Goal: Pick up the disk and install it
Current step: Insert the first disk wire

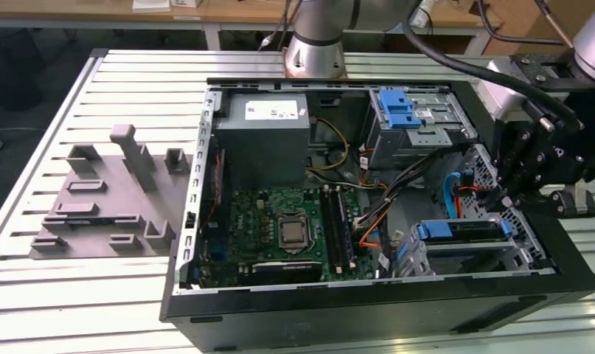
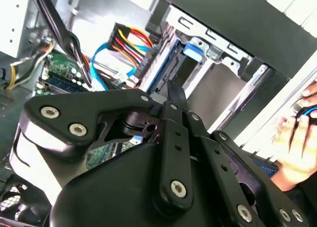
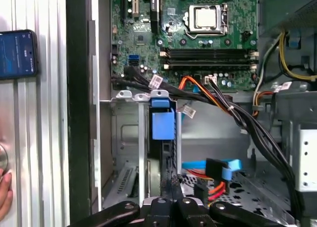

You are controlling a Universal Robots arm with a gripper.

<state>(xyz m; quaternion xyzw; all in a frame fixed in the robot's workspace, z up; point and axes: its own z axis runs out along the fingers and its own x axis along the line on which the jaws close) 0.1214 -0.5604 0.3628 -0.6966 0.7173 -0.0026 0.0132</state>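
The disk (image 1: 458,231) sits edge-up in the lower drive cage at the front right corner of the open computer case (image 1: 376,313), its bright blue frame on top. In the first wrist view the disk (image 3: 162,122) stands in its slot between the cage's silver rails. In the second wrist view the disk (image 2: 171,63) is in the cage with cables plugged beside it. My gripper (image 1: 494,196) hovers just above and behind the disk. Its fingers (image 3: 171,186) are pressed together, shut on nothing, a short way from the blue frame.
The case also holds a green motherboard (image 1: 282,228), a grey power supply (image 1: 268,136), an upper silver cage with a blue latch (image 1: 405,110) and loose cables (image 3: 233,113). A grey fixture (image 1: 110,199) lies on the table. A person's hand (image 2: 297,142) and a phone (image 3: 17,53) are beside the case.
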